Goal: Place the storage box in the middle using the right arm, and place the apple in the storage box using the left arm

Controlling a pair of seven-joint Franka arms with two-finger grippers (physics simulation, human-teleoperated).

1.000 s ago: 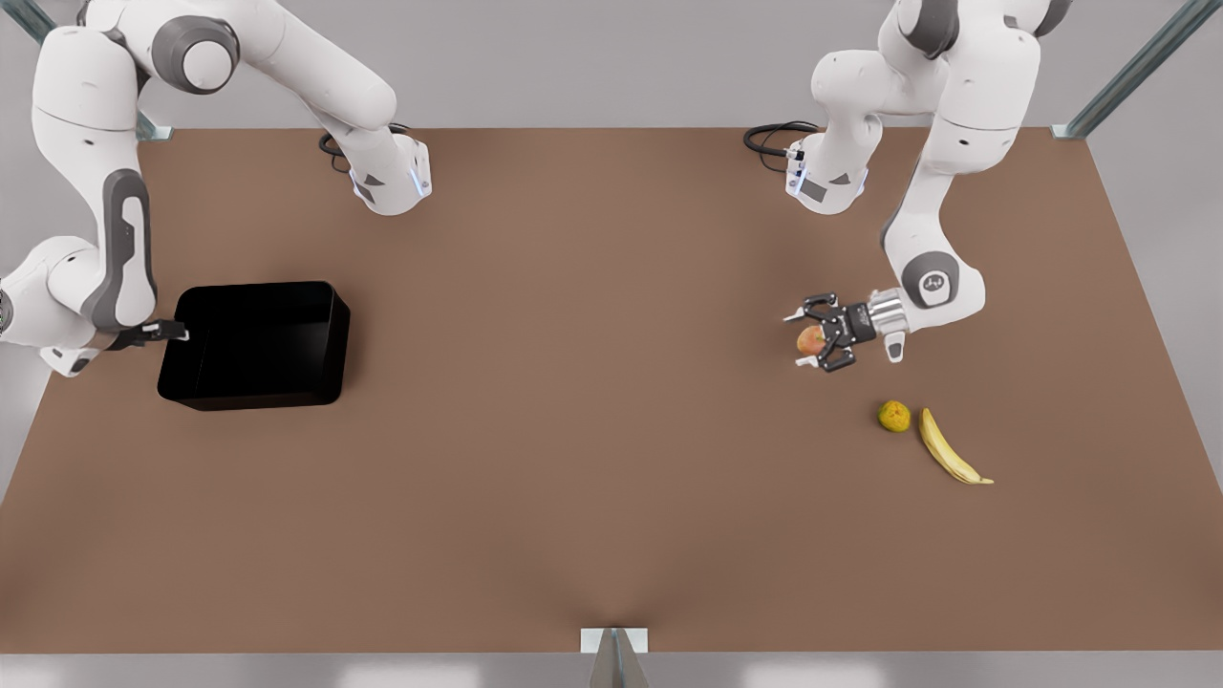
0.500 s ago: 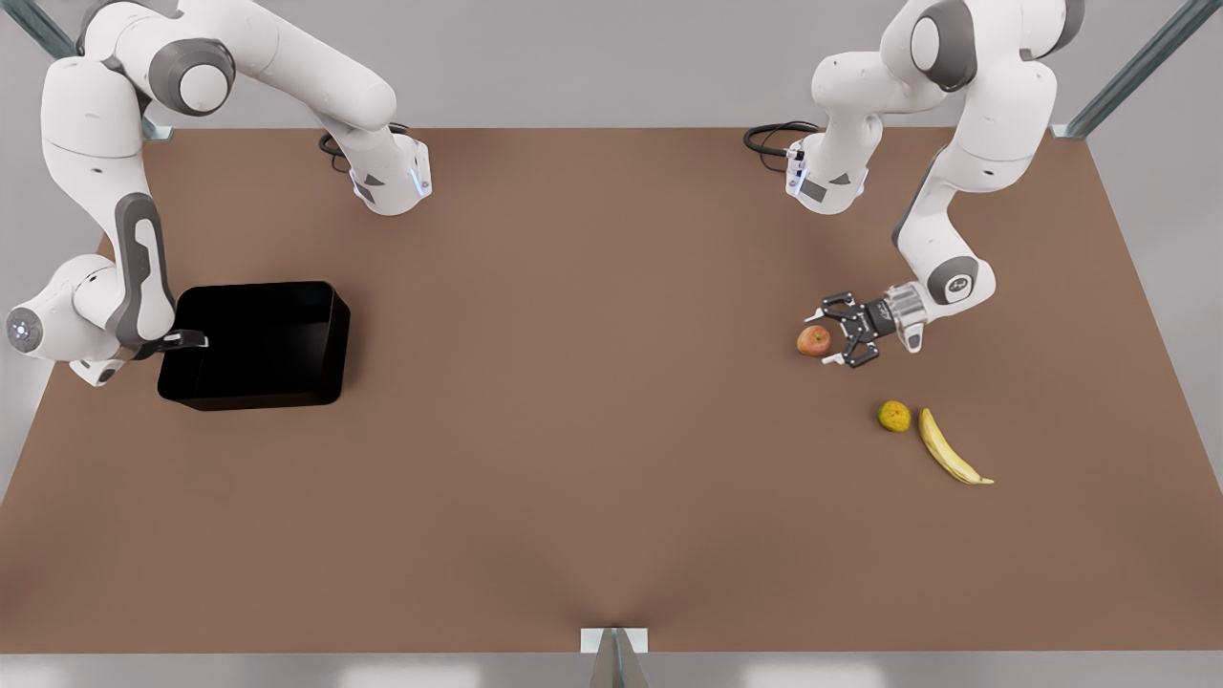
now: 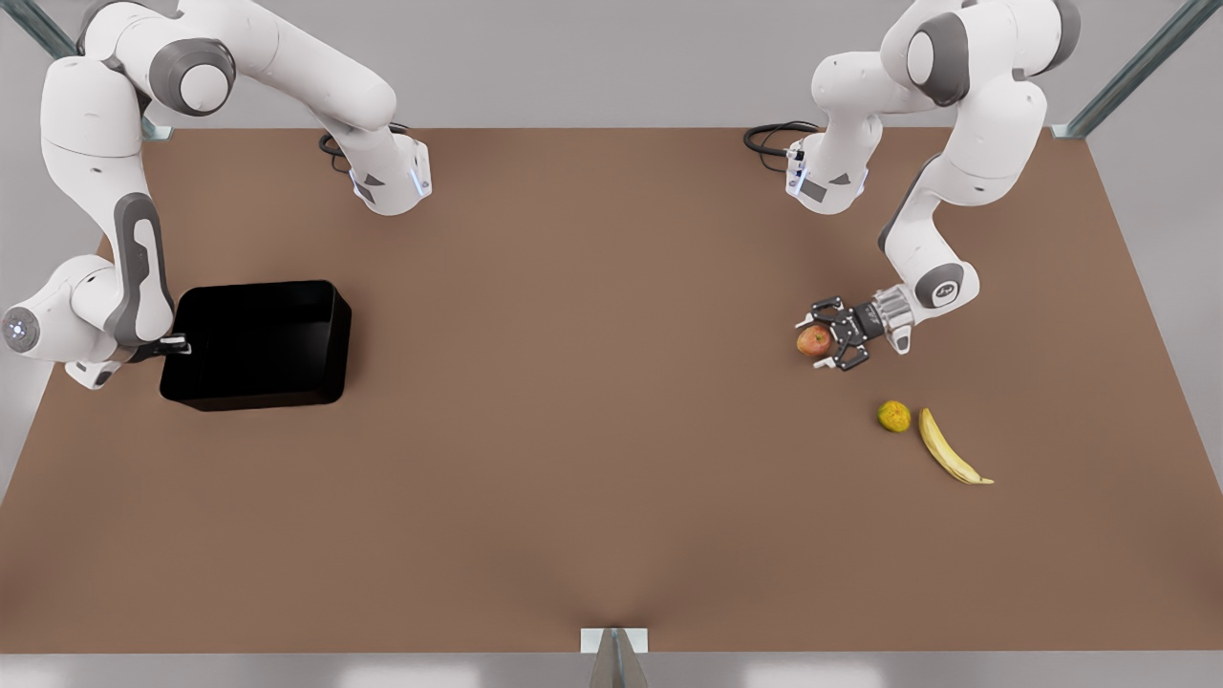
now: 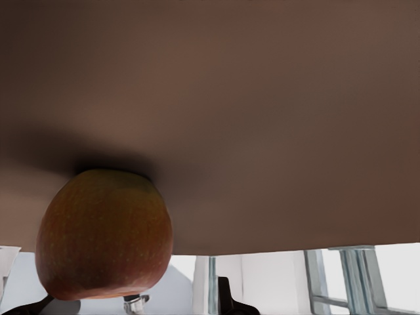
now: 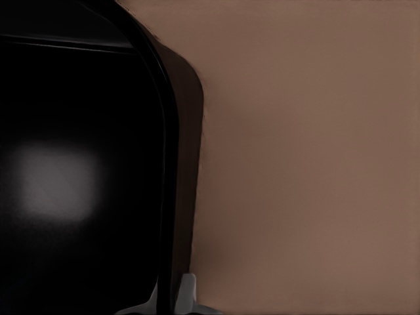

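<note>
Left gripper (image 3: 827, 337) back onto apple (image 3: 813, 340), open, straddling, no grasp yet. Right gripper (image 3: 178, 344) pinching storage box (image 3: 258, 344) 9 o'clock wall, box nudged centreward.

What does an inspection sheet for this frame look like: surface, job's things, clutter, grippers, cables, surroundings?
Surface: brown table, flat.
Job's things: black box at the front view's left, not in the middle; apple on the table at the right.
Clutter: citrus beside banana, apart from the apple.
Grippers: right gripper at the box's wall; left gripper open around the apple.
Cables: black loops at the arm bases.
Surroundings: metal frame posts, grey backdrop.
</note>
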